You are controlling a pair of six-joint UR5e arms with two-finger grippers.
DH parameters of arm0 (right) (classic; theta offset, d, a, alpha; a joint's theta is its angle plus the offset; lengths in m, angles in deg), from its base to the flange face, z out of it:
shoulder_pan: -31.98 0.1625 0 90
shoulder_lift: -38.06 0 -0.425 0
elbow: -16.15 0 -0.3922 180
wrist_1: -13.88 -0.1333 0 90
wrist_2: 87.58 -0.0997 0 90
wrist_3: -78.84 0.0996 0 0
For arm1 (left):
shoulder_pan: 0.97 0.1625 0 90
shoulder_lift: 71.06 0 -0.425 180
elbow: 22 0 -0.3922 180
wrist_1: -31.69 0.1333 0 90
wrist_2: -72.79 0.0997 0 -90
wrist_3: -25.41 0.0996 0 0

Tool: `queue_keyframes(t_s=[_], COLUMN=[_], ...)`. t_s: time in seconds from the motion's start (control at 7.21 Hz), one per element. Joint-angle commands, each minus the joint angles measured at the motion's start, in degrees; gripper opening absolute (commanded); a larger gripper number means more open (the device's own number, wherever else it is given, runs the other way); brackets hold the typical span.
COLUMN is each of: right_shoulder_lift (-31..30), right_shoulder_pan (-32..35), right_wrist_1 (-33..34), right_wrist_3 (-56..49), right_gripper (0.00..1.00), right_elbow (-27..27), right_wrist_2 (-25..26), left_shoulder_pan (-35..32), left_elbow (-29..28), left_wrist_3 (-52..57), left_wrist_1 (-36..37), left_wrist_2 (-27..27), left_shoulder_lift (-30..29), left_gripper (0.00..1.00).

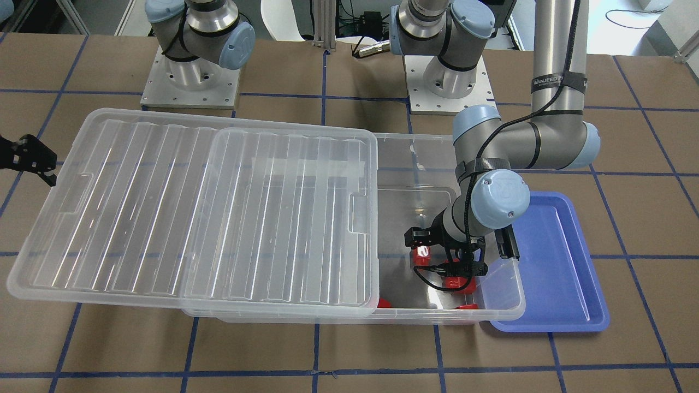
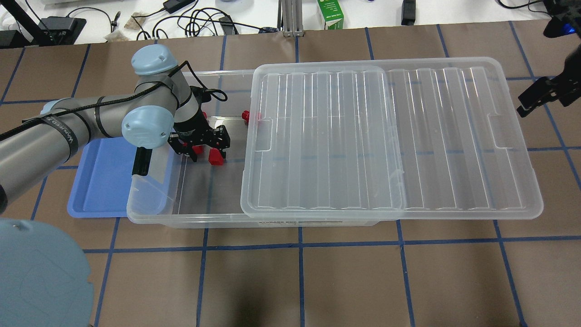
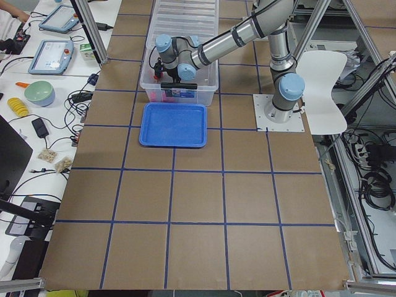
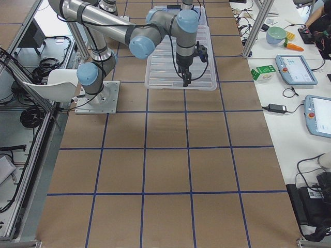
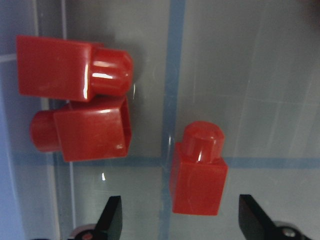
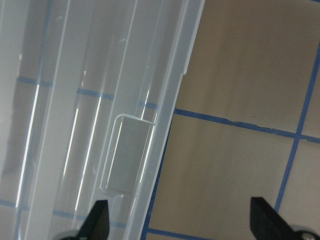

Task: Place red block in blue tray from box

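The clear box (image 2: 190,220) has its ribbed lid (image 2: 390,136) slid off toward the right, which leaves its left end uncovered. Several red blocks lie on the box floor. My left gripper (image 2: 206,147) is open and lowered inside the box. In the left wrist view my left gripper (image 5: 182,222) has one red block (image 5: 197,175) lying between its spread fingertips (image 5: 112,220), not touching them. Two more red blocks (image 5: 80,105) lie beside it. The blue tray (image 2: 100,181) sits empty against the box's left end. My right gripper (image 2: 540,95) is open and empty just past the lid's far right edge.
A black latch bar (image 2: 141,161) hangs on the box end next to the tray. Another red block (image 2: 247,116) lies by the lid's edge at the box's far wall. In the right wrist view the lid's rim (image 6: 165,125) lies over brown table paper.
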State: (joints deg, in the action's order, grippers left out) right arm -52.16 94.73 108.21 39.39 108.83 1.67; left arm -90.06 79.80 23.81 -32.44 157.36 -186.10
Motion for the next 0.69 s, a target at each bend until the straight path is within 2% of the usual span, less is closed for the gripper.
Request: queue_keyframes(t_s=[0.0, 0.14, 0.28, 0.42, 0.55], right_shoulder_lift=[-3.9, -6.3, -6.7, -6.9, -6.9], right_shoulder_pan=[0.0, 0.0, 0.1, 0.3, 0.9], right_wrist_1=[-10.4, -12.1, -12.1, -12.1, -12.1], right_wrist_3=[1.7, 5.3, 7.1, 9.7, 12.5], right_gripper=[1.0, 1.0, 1.0, 1.0, 1.0], right_elbow=[-5.8, -5.8, -5.1, -5.0, -5.0], right_wrist_2=[0.6, 0.8, 0.8, 0.6, -0.5], left_shoulder_pan=[-0.1, -0.1, -0.1, -0.1, -0.1], left_elbow=[0.0, 0.0, 0.0, -0.1, -0.7], left_wrist_3=[0.0, -0.1, -0.2, -0.2, -0.1], left_wrist_1=[0.1, 1.1, 1.1, 1.1, 1.3], left_wrist_2=[-0.3, -0.3, -0.3, 0.1, 0.3], left_shoulder_lift=[-1.0, -1.4, -1.7, -1.6, -1.6], left_gripper=[0.84, 0.8, 0.38, 0.0, 0.0])
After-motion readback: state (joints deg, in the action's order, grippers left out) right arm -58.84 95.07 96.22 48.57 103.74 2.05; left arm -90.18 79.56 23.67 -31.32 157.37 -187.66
